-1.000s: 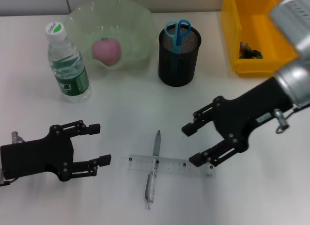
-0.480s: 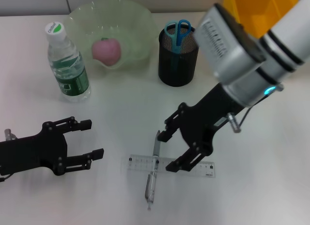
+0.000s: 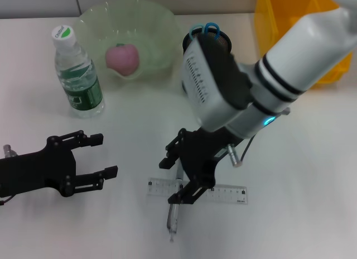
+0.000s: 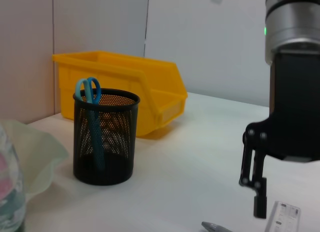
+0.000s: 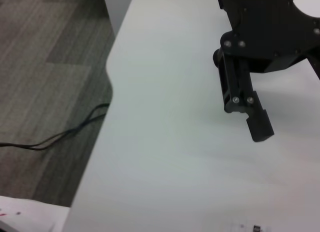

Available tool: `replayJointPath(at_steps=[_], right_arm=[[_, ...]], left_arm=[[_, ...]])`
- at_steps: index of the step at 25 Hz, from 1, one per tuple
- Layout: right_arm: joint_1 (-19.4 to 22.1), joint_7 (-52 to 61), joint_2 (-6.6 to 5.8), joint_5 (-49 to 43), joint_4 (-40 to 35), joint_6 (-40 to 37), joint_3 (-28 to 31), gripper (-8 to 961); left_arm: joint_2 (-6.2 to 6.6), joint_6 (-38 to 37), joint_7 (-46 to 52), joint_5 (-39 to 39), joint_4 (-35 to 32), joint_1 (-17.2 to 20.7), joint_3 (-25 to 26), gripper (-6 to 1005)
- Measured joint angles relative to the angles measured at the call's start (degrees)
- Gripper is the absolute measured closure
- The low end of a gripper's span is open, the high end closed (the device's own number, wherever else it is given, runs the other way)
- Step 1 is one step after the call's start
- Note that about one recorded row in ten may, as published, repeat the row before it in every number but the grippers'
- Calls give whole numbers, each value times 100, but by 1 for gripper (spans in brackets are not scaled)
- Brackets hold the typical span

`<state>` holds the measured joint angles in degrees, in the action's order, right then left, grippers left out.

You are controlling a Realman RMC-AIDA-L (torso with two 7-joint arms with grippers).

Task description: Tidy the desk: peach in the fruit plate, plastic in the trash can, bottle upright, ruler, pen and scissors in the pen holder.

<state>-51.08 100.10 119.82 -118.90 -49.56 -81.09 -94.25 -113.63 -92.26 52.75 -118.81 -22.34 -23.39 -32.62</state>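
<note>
I have the black right gripper (image 3: 177, 181) wide open over the grey pen (image 3: 174, 211) crossing the clear plastic ruler (image 3: 223, 192), low in the middle. Next: close on the pen. The open left gripper (image 3: 100, 157) waits lower left.

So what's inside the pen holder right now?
Only the blue-handled scissors stand in the pen holder, handles up. Pen and ruler lie on the desk under the open right gripper.

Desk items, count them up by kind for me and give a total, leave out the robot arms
Fruit: 1, peach
Containers: 3, fruit plate, pen holder, yellow bin
Bottles: 1, water bottle
Stationery: 3, scissors, pen, ruler
Total: 8
</note>
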Motion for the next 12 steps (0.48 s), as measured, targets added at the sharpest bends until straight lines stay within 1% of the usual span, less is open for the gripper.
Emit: replayJointPath(at_steps=[1, 2, 5, 6, 7, 11, 12], right_arm=[[6, 91, 5, 71, -15, 231, -285, 241], [6, 91, 5, 71, -15, 231, -285, 241], [11, 205, 6, 121, -20, 564, -651, 241], [10, 314, 7, 143, -25, 780, -911, 242], [10, 314, 7, 143, -25, 780, -911, 242], [2, 478, 7, 193, -80, 1140, -1340, 249], [2, 478, 7, 193, -80, 1140, -1340, 251]], left_arm=[[0, 0, 0, 0, 0, 2, 8, 201], [-1, 0, 1, 0, 0, 3, 20, 201], [-9, 0, 2, 0, 0, 3, 25, 201], [-9, 0, 2, 0, 0, 3, 25, 201], [-9, 0, 2, 0, 0, 3, 25, 201], [-20, 0, 56, -1, 2, 9, 28, 201], [-20, 0, 56, -1, 2, 9, 28, 201]])
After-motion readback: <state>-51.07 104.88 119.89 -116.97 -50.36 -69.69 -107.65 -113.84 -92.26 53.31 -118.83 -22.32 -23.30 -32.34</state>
